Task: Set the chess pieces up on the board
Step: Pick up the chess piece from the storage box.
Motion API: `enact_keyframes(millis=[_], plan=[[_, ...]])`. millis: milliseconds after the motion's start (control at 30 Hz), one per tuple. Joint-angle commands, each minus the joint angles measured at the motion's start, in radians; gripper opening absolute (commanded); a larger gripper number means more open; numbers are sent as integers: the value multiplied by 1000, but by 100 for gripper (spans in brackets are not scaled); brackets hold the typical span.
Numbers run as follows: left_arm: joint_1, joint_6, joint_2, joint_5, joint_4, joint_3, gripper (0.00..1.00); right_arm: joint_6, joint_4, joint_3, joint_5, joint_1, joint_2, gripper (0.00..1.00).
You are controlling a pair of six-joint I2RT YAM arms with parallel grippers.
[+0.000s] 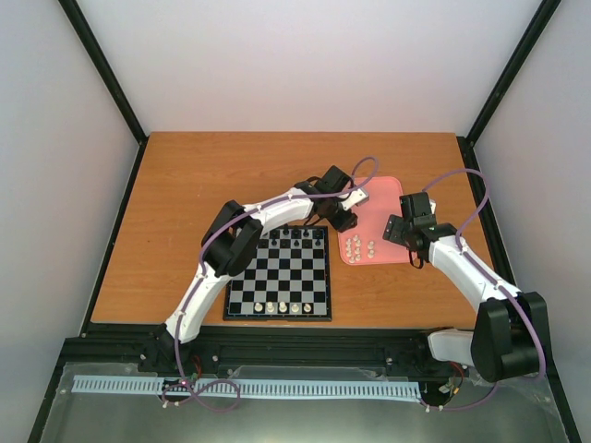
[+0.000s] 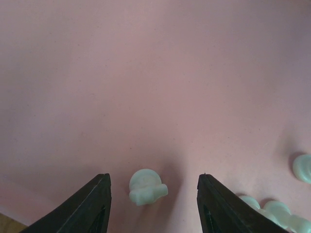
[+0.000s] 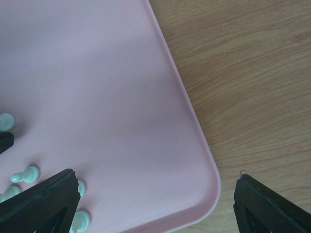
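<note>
On the board (image 1: 277, 272), a short row of cream chess pieces (image 1: 283, 306) stands upright along the near edge, at six o'clock from the board's centre. The black pieces (image 1: 295, 234) stand in the far rows, at twelve o'clock. The board lies flat on the wooden table (image 1: 185, 203).

At about two o'clock from the board's centre lies the pink tray (image 1: 388, 198), just beside the board's far right corner. More cream pieces are grouped in the near left part of the tray, at about seven o'clock from its centre; the rest of the tray is bare pink.

The left gripper (image 1: 345, 221) hangs low over the left side of the tray. In the left wrist view its fingers (image 2: 92, 208) are apart, and one cream piece is on the tray floor between them, touching neither finger. Whether this piece stands or lies on its side cannot be told. Some other pieces are at four o'clock from it.

The right gripper (image 1: 399, 233) is over the near right corner of the tray. Its jaws are spread wide and hold nothing; one finger is above the tray and the other is above the bare table.
</note>
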Motion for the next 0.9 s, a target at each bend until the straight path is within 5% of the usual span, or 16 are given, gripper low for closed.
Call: enact_keyframes(millis=[0, 267, 467, 600, 867], plan=[[-8, 22, 9, -4, -17, 44, 51, -7, 17, 22, 7, -4, 7, 100], [-8, 16, 9, -7, -8, 48, 34, -7, 20, 20, 2, -4, 15, 100], [-9, 14, 5, -10, -7, 44, 33, -8, 23, 20, -6, -4, 23, 100], [-9, 12, 5, -14, -1, 44, 16, -8, 25, 21, -7, -4, 28, 100], [-9, 7, 1, -21, 3, 49, 1, -7, 26, 21, -11, -4, 31, 100]])
